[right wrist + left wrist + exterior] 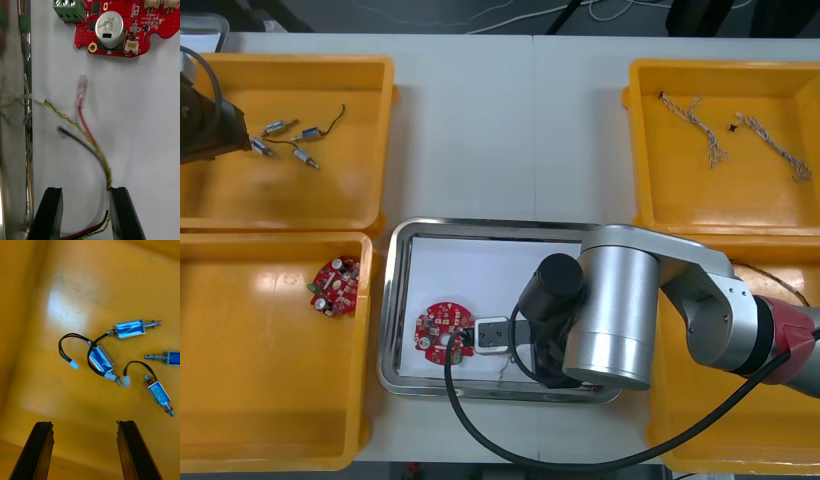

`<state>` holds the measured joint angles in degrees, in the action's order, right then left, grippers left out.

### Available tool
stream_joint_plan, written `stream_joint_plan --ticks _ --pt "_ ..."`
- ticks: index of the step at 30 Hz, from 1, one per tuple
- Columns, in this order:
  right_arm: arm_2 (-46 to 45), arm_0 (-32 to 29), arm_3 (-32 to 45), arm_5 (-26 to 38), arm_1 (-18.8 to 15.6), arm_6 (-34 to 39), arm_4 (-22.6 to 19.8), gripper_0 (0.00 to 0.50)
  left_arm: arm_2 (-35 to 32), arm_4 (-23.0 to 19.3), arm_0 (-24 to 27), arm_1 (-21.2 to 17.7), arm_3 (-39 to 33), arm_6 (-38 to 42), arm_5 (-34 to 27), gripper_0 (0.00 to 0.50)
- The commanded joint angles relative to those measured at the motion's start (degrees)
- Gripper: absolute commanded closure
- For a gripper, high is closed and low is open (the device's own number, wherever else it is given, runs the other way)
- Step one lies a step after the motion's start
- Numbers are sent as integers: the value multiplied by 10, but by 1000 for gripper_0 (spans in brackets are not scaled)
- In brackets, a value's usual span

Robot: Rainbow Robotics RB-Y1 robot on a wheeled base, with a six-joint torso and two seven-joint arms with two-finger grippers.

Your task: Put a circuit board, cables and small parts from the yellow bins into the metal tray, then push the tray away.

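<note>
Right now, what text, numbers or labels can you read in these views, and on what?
"03PA" (roughly), under a blurred line I can't make out: on the silver capacitor atop the red circuit board in the metal tray.
White lettering on the board: too small to read.
Small metal parts: no legible text.

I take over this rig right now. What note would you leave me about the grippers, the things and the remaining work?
Right gripper: open, low over the metal tray, a red and yellow cable lying between its fingers on the white inside.
Left gripper: open, above the small metal parts in the far left yellow bin.
Done: one circuit board and the cable are in the tray.
Left: small parts, then push the tray away.
</note>
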<state>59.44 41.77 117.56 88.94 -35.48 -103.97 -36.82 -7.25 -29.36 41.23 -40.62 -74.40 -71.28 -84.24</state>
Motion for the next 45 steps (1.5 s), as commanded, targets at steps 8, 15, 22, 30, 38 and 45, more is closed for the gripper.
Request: stream_joint_plan --ticks 8,15,22,30,38,45 --pt "-25 15 35 57 16 3 7 7 -19 2 34 -15 15 127 27 0" --pt "-72 11 65 77 3 18 -21 0 -9 10 34 -4 26 152 45 0" --pt "-145 -3 75 86 -8 32 -59 0 -9 28 34 20 52 155 92 0" --pt "-232 -6 76 98 -31 49 -96 0 -11 74 34 42 52 163 98 0" --pt "-350 -27 97 122 -54 61 -166 0 -23 99 48 68 52 172 103 0" --pt "-442 -58 136 171 -79 118 -204 0 -26 129 49 85 53 179 115 0"
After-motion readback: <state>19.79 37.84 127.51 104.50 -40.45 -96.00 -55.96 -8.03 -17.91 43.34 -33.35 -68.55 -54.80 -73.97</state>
